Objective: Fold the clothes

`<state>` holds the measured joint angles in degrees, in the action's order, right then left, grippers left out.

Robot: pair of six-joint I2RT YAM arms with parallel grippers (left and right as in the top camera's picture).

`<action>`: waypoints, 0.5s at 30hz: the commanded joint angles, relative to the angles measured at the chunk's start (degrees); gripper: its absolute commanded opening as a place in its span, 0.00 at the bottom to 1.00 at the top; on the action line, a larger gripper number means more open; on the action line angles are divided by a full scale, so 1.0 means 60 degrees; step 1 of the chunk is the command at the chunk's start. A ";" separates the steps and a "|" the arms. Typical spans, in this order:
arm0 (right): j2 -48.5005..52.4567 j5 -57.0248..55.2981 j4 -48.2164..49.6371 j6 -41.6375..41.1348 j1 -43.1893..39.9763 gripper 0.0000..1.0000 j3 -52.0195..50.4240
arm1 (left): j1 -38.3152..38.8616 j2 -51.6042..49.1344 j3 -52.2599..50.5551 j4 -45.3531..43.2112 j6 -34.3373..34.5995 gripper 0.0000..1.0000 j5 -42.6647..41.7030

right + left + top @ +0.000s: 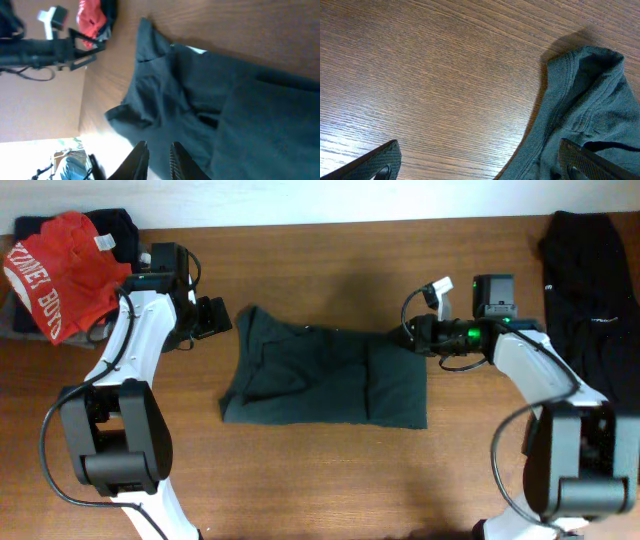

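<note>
At the middle of the tabletop (pixel 320 480) lies the dark grey-green T-shirt (pixel 320 375), already brought into a rough rectangle with one layer laid over its right part. The cloth is not flat: creases and a small bump show toward its left side.

Your left fingers (pixel 377 161) stand wide apart just beside the T-shirt's upper left corner. Bare wood and a bit of the shirt's edge are between them, and the ribbed edge (pixel 555 100) of the shirt curls up next to one of them. Your right fingers (pixel 136 162) are at the T-shirt's upper right edge, drawn close together with only a thin gap. I cannot tell whether they pinch any cloth.

I judge the shirt to be light, soft and limp. It will sag and slide on the smooth wood, and it will not keep a shape if you lift it from one point. Take it at the ribbed edge or at a corner, where the cloth is thicker, and pinch all layers together, so that the fold does not open.

Left of the T-shirt, well apart, a red shirt (pixel 55 270) waits on a dark pile. A black garment (pixel 590 270) lies well apart to its right.
</note>
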<state>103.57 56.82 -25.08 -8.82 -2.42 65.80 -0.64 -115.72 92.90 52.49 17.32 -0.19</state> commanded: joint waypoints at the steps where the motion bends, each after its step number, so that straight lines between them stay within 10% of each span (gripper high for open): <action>1: 0.0929 -0.0226 0.0459 -0.0131 0.0025 0.20 0.0015 | 0.0047 0.0109 0.0113 0.0004 -0.0011 0.99 -0.0080; 15: 0.3169 -0.0011 0.2080 -0.0630 0.0029 0.21 0.0044 | 0.0047 0.0109 0.0113 0.0007 -0.0011 0.99 -0.0080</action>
<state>121.58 57.47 -13.17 -12.43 -2.44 65.80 -0.64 -115.72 92.90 52.49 17.32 -0.21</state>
